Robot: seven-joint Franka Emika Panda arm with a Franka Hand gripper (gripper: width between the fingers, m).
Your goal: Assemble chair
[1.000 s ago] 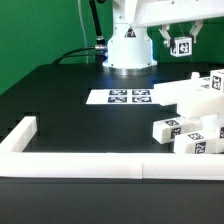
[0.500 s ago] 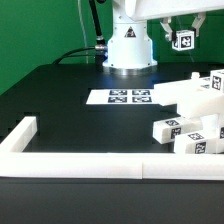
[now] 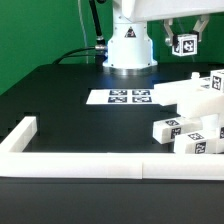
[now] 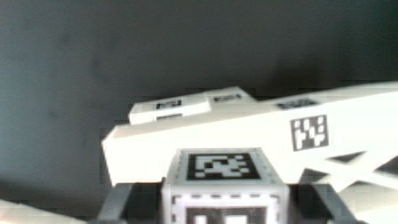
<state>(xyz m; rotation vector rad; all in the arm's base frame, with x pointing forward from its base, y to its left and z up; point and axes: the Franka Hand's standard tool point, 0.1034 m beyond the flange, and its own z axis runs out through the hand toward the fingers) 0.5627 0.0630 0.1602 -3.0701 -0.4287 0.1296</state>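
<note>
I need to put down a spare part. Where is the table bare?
Bare: the black table between the marker board and the white border wall, toward the exterior view's left. Crowded: the chair parts piled at the exterior view's right.

The exterior view sits low at the table's near edge, behind the white border wall [image 3: 100, 165], facing across the black table [image 3: 70, 95] toward the robot base [image 3: 130, 48] at upper centre. The wrist view looks steeply down, close, past the gripper [image 4: 217, 205] at lower centre. Both views share the held tagged block [image 3: 184, 44] and white chair parts [image 3: 190, 95].
</note>
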